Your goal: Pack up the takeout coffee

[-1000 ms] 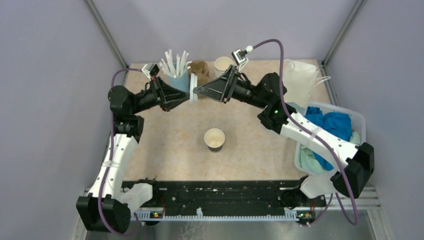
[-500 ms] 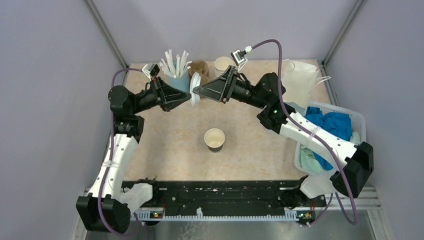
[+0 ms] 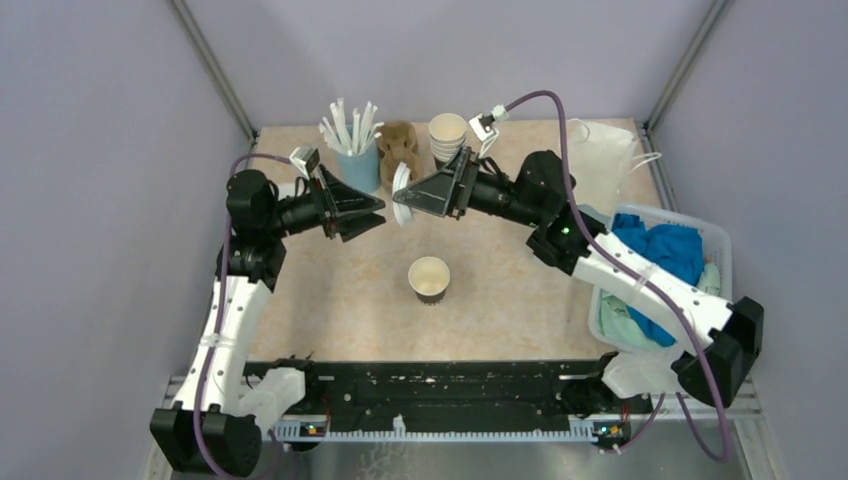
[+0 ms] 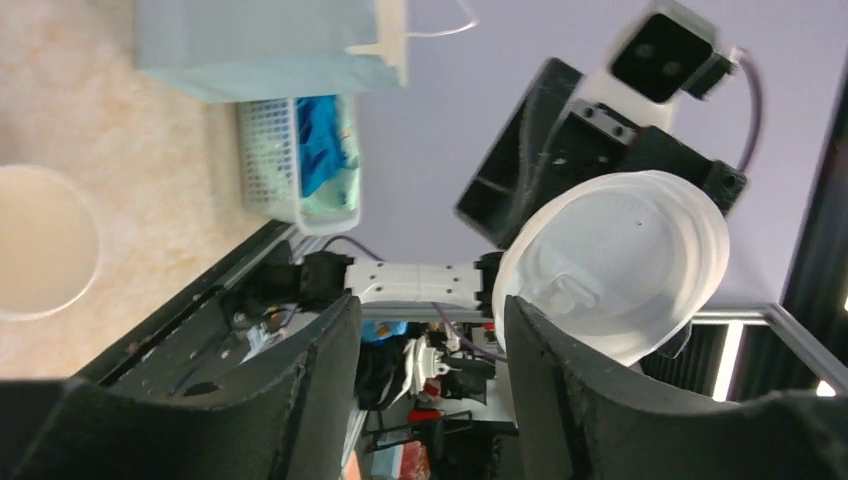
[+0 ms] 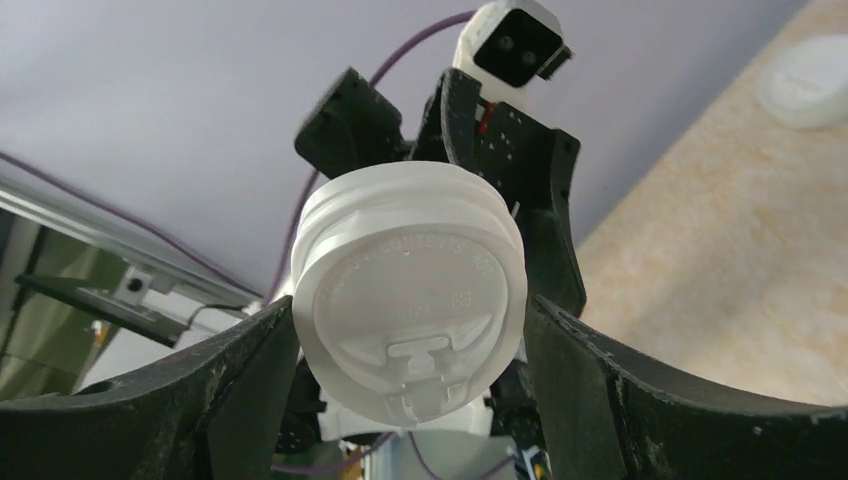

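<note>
Same lavender booth, same beige speckled tabletop (image 3: 500, 290). Handoff's looking done: half a second ago both grippers were meeting at the white coffee lid (image 3: 401, 190). Now my left gripper (image 4: 430, 320) is backing off, fingers spread wide with nothing in them, and my right gripper (image 5: 410, 310) is pinching the lid on edge by itself. The open brown paper cup (image 3: 429, 278) is sitting below the right gripper, a bit toward the bases, not capped yet. I'm guessing capping comes next.

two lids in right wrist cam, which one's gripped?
The near lid, clamped in the right gripper's jaws; the far lid lies on the table.
</note>
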